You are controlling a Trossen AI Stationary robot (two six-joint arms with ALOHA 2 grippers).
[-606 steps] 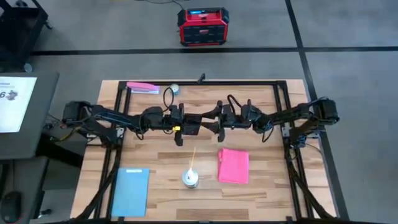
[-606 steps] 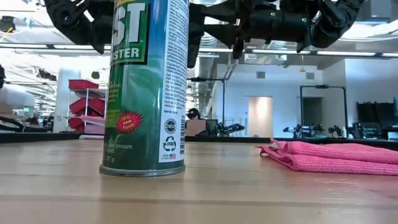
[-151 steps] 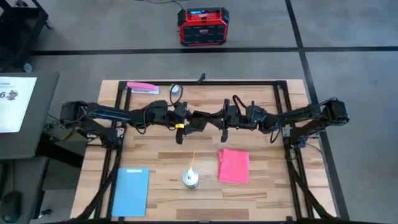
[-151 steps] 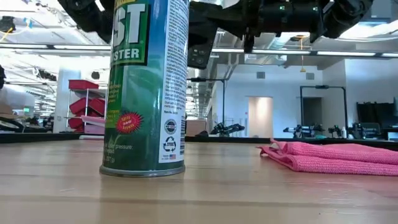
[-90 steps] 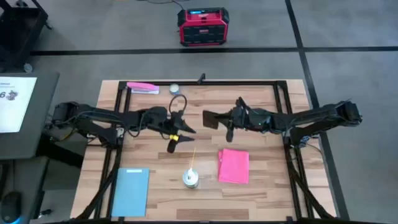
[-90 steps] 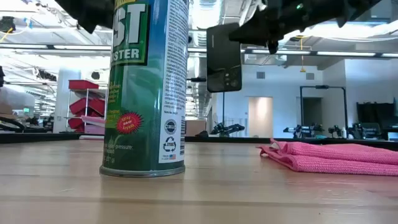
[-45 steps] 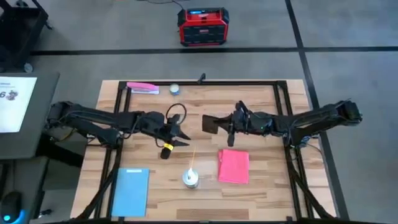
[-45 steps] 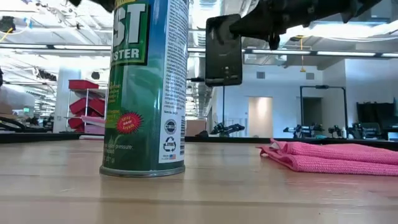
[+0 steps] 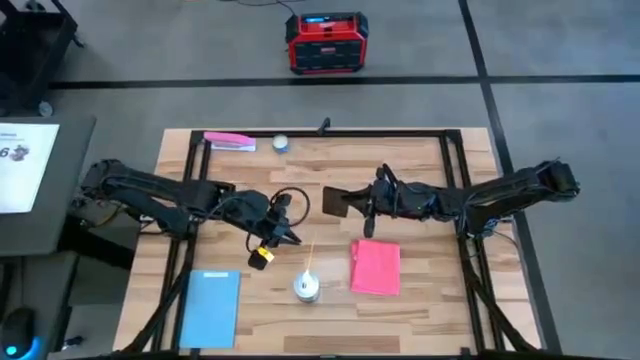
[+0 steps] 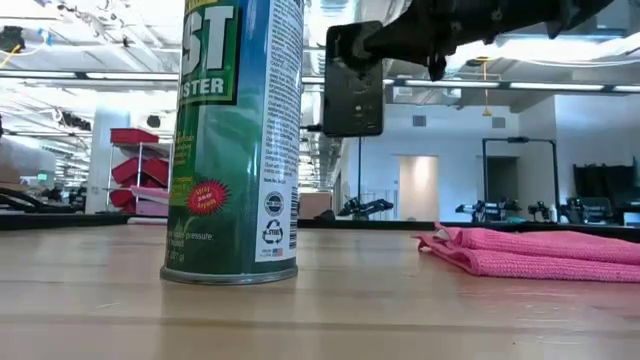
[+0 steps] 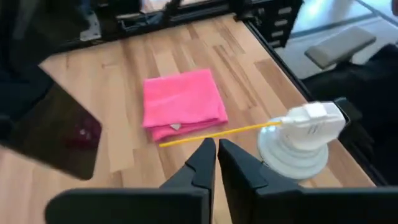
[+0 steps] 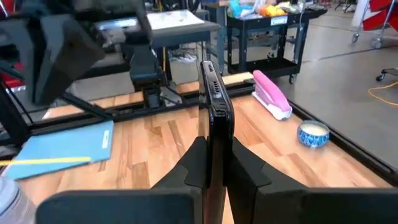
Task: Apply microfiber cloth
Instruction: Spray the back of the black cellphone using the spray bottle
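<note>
Wood makes the top of the table [image 9: 420,300], and going from its left edge to its right edge we first meet a flat light-blue rectangle [image 9: 210,307] lying near the front left corner. Next comes the left gripper [image 9: 268,246], low over the table's middle-left; its two dark fingers [image 11: 205,163] are slightly apart with nothing between them. I think it is free so it can go and fetch the spray can. Just right of it stands a green spray can with a white cap [image 9: 306,287], and a thin yellow straw [image 11: 217,132] sticks out of the cap. Then comes the right gripper [image 9: 369,205], up in the air over the table's middle, pinching a flat black phone [image 9: 340,201] by its edge. The phone is held high and upright, maybe so its face can be wiped. Below it, toward the front right part of the table, lies the soft pink-red folded microfiber cloth [image 9: 376,266]. It lies flat, with no gripper touching it. Its long side runs from the back edge of the table toward the front edge, and it leans only a tiny bit off straight.
</note>
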